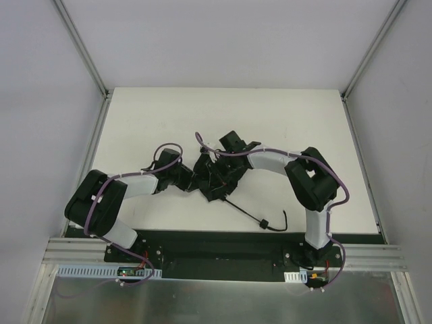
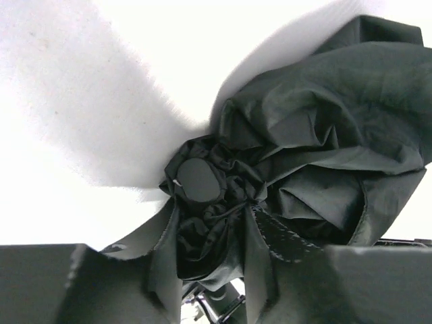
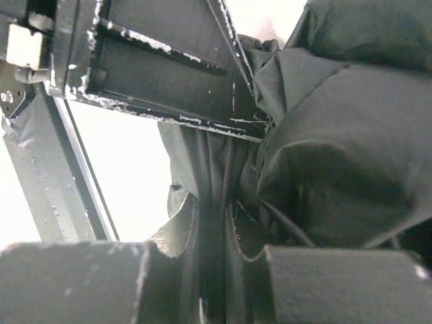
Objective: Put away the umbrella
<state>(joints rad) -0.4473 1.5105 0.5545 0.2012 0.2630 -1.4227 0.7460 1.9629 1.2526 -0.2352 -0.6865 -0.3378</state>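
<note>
Umbrella (image 2: 324, 121), black and crumpled, bunches between both grippers. The left gripper (image 2: 212, 250) is closing on folds just behind its round cap (image 2: 197, 181), and the right gripper (image 3: 212, 263) clamps gathered pleats. Its thin shaft (image 1: 239, 206) trails away from both.

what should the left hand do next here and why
Probably close the left hand on the bunched fabric: its fingers straddle the crumpled canopy of the umbrella beside the round tip cap, while the right hand pinches the folds, so a second grip would let both gather it.
</note>
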